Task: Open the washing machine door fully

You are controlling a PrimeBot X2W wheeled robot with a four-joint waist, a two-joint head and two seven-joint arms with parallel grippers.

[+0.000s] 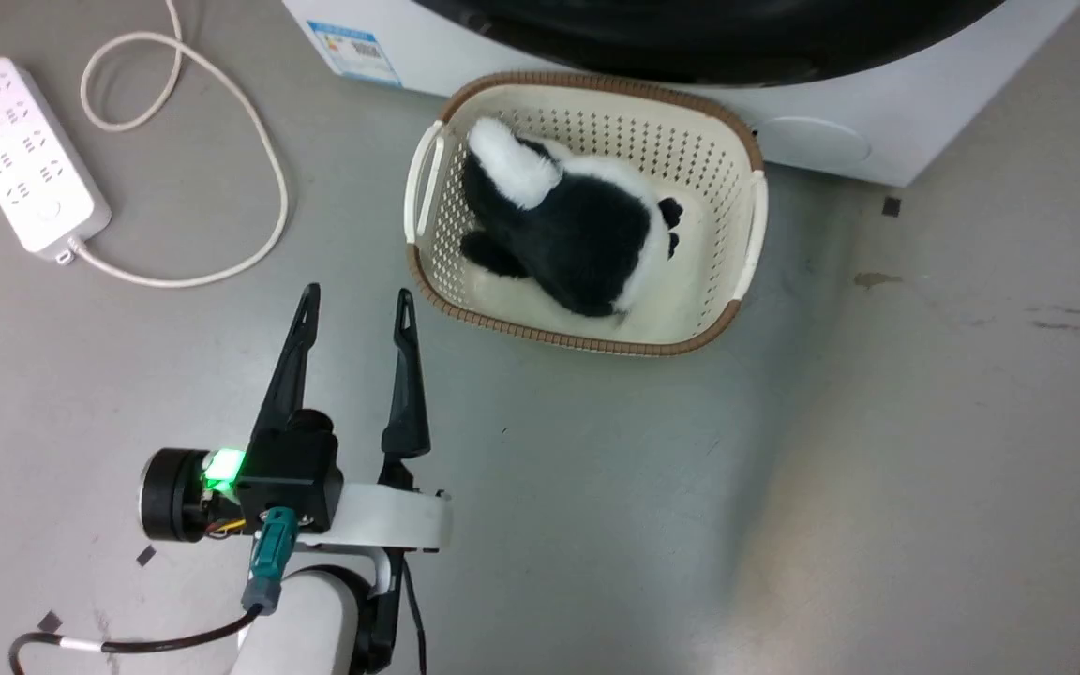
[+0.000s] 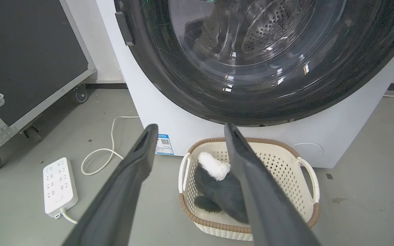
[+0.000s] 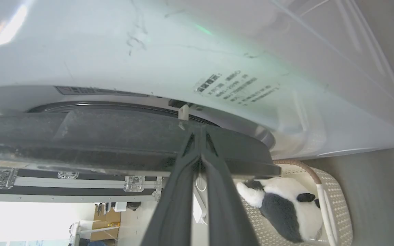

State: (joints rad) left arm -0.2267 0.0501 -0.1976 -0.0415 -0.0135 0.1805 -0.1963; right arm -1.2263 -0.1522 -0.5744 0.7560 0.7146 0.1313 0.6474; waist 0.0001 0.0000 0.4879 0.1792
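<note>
The cream perforated plastic basket with a brown woven rim (image 1: 662, 141) sat on the floor just ahead and to the right of my left pincer (image 1: 358, 295). In it lay a black-and-white plush toy (image 1: 577, 234). Beyond the basket, farther from that pincer, stood the big white front-loading washing machine (image 2: 340, 130), with the basket's far rim close to its front. Its large round glossy black door with a clear glass porthole (image 2: 262, 51) rose above and ahead of my left fingertips, well apart from them, and perforated steel showed through the glass.

My left pincer hung wide open over the floor, holding nothing. My right pincer (image 3: 200, 136) had its two fingers pressed together, tips at the door's outer edge just below a small white latch piece (image 3: 183, 112). I could not tell whether they caught anything. The door stood a little off the machine's front there.

Left of my left pincer lay a white power strip (image 1: 24, 155) with its looping white cord (image 1: 259, 169), and farther left stood a black wheeled flight case with metal edging (image 2: 29, 61). Bare grey floor (image 1: 784, 487) spread to the right of my left pincer.
</note>
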